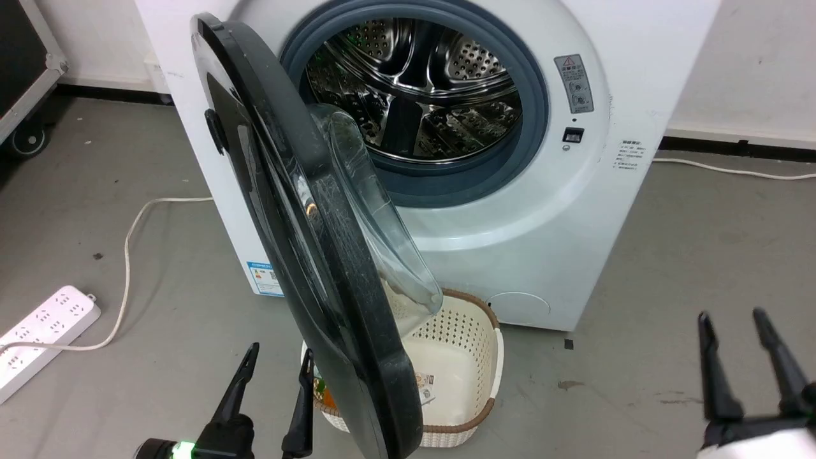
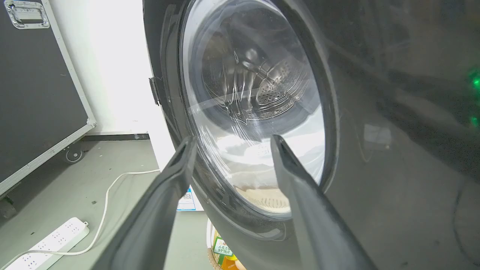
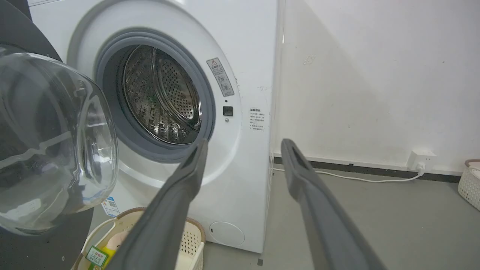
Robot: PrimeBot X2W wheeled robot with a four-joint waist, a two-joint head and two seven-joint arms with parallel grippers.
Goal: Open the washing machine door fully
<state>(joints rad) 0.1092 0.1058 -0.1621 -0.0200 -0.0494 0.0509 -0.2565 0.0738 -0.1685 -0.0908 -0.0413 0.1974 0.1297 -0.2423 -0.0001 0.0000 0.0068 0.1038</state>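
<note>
The washing machine door (image 1: 299, 210), round, glossy black with a clear glass bowl (image 1: 376, 217), stands swung out about halfway from the white machine (image 1: 574, 210), hinged at the left. The steel drum (image 1: 414, 83) with its grey rubber ring lies exposed. My left gripper (image 1: 278, 365) is open at the lower left, just outside the door's outer face (image 2: 375, 112), holding nothing. My right gripper (image 1: 732, 317) is open at the lower right, well apart from the door, which shows at the left of its view with the bowl (image 3: 48, 142) bulging toward the drum (image 3: 161, 97).
A cream perforated basket (image 1: 459, 363) with small items sits on the floor under the door. A white power strip (image 1: 44, 338) and cable (image 1: 127, 255) lie at the left. A black wheeled case (image 2: 33, 93) stands far left. Another basket (image 3: 470, 183) sits at the right by the wall.
</note>
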